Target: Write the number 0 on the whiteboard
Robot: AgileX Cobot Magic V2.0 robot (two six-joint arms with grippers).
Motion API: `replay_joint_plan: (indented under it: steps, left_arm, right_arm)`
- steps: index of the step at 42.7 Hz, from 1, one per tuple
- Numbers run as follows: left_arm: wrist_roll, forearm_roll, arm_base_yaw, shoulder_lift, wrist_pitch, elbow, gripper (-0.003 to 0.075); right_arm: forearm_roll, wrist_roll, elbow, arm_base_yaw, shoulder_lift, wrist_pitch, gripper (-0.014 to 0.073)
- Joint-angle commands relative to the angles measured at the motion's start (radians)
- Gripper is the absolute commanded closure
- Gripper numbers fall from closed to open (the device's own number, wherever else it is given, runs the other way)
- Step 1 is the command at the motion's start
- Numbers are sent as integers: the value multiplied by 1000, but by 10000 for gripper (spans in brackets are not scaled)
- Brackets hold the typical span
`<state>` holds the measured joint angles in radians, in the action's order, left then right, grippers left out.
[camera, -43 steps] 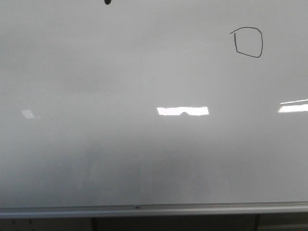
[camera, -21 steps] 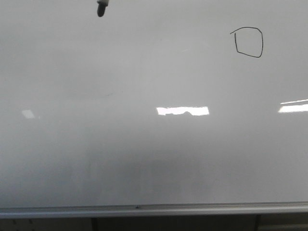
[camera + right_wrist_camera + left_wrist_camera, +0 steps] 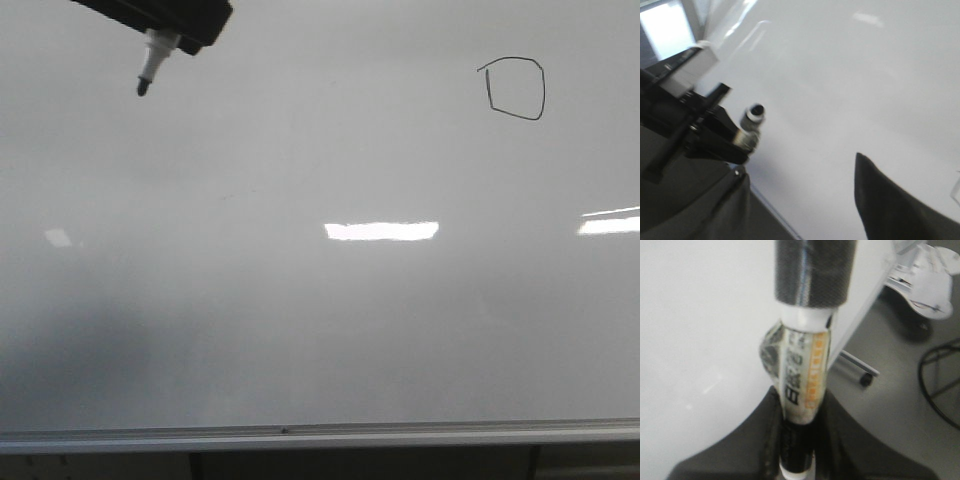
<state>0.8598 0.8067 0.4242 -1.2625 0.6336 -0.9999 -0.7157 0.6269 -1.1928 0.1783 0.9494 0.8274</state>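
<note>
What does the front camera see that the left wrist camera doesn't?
Only the front view shows the number 0, drawn high on the right, and the marker's dark tip. Only the left wrist view shows the marker's printed label close up, clamped in the left gripper, plus the floor beyond. Both show the marker and the whiteboard.

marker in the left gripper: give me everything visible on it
The marker has a white collar and dark tip, uncapped, pointing down-left at the whiteboard's upper left; contact can't be judged. Its barrel carries a printed label with an orange stripe and a black textured sleeve. The left gripper is clamped on it.
</note>
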Motion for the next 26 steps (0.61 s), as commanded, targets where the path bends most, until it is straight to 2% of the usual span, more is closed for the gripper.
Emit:
replay_joint_plan:
  steps: [1, 5, 10, 13, 18, 26]
  left_arm:
    - [-214, -104, -54, 38, -131, -30, 739]
    - [-390, -269, -123, 69, -149, -28, 739]
    - [-607, -500, -209, 159, -170, 47, 739]
    - [-672, -582, -244, 236, -197, 122, 739]
    - [-698, -607, -283, 395, -242, 265, 739]
    - [-698, -636, -294, 616, -312, 445, 739]
  right_arm:
    - [80, -56, 108, -14, -123, -236, 207]
    - [91, -78, 249, -19, -226, -353, 322]
    - [91, -80, 454, -19, -359, -454, 542]
    - [91, -80, 542, -19, -415, -484, 655]
    - [88, -80, 644, -19, -509, -511, 662]
    - [88, -80, 718, -19, -617, -556, 662]
